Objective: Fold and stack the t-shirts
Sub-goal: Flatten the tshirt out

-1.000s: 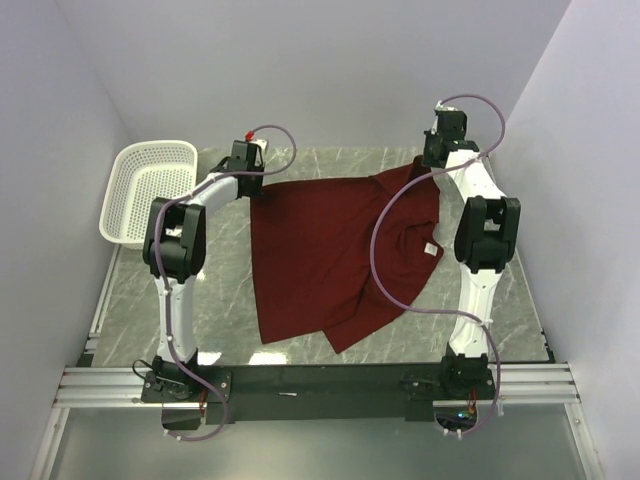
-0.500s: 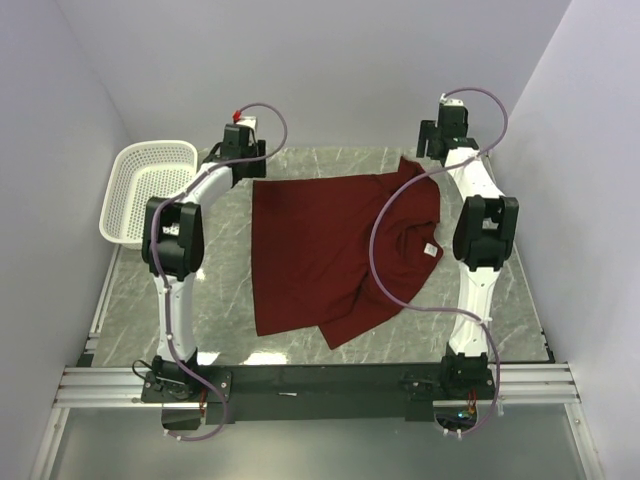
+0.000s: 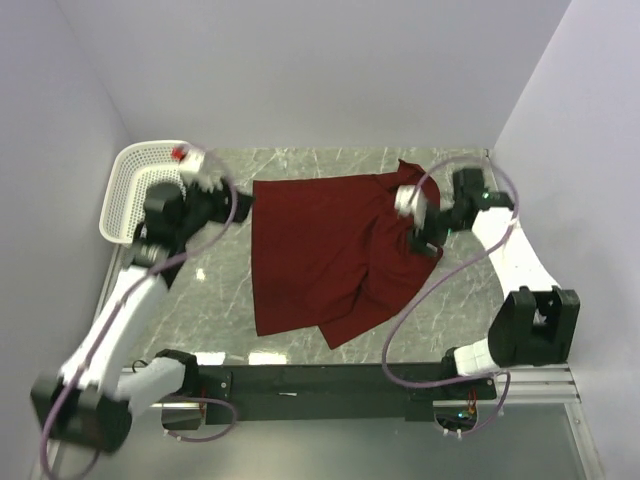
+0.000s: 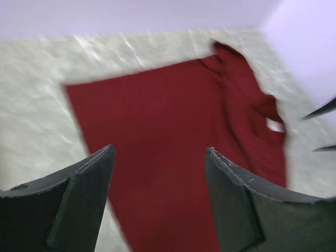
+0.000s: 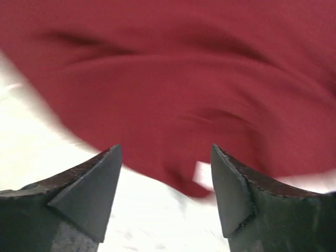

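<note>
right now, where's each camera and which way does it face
top external: above, behind the robot, looking down on table, t-shirt, basket; left arm, right arm show
left wrist: on left arm, facing across the t-shirt; open left end effector shows
right wrist: on right arm, close over the t-shirt edge; open right end effector shows
shared: all see the t-shirt

The t-shirt [image 3: 310, 250] lies on the table [image 3: 215, 290], right of the basket [image 3: 120, 195].

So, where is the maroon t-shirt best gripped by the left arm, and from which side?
Probably the far corner of the t-shirt's left edge, approached from the left over the table. That edge lies flat, straight and unfolded, and the open left gripper is beside it. The near right part is doubled over, so harder to pinch cleanly.
</note>
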{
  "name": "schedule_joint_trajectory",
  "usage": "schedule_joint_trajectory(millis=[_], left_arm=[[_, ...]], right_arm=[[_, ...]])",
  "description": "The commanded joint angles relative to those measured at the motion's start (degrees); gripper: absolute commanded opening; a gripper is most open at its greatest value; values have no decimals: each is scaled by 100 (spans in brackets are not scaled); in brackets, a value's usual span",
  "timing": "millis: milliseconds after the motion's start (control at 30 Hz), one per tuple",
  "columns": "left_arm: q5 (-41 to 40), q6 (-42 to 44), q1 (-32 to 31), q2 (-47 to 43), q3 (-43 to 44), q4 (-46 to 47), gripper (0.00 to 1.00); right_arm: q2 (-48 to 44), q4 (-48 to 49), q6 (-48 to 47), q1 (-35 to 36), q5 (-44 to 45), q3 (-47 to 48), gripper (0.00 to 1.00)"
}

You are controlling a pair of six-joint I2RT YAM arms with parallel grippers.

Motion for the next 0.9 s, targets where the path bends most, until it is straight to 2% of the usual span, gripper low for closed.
schedule_joint_trajectory(millis=[0,67,100,167,200,233,300,333,433,600,700,867], left_arm=[[850,-1394,-25,-778,-1538,-81,75],[850,-2297,-34,-1409,-1964,-213,76],[824,-2581,-60,-1587,-2331,-326,76],[684,-3265,-69,-2009,-2615,-756,79],[622,-3435,-78,-2089,-2755,-993,79],[578,-3715,-78,-2151,-2835,-1396,79],[508,-3980,-122,-2143,-3046,-1715,77],[455,-4086,-131,-2108,-3099,-1882,76],[297,-4472,-227,-2020,-3231,-2243,76],[-36,-4860,-507,-1967,-3118,-2664,78],[-292,-4948,-798,-1774,-2942,-2981,78],[-486,-4966,-1220,-1581,-2889,-2929,77]], right_arm=[[-407,-2056,-3280,531,-1247,-908,74],[-698,-1989,-3259,1101,-1169,-1514,73],[-995,-1823,-2980,1774,-1099,-1751,72],[-1287,-1112,-2575,2393,-731,-2428,72],[-1558,-804,-2094,2962,-589,-2639,72],[-1683,-236,-1889,3133,-518,-3007,72],[-1841,286,-1285,3467,-273,-3291,73],[-1842,697,-1081,3834,-159,-3440,73],[-1667,1471,-333,4353,263,-3555,73],[-904,1923,203,4760,712,-3232,68],[-604,1959,187,4822,941,-3134,65],[-358,1897,169,4962,1257,-3046,58]])
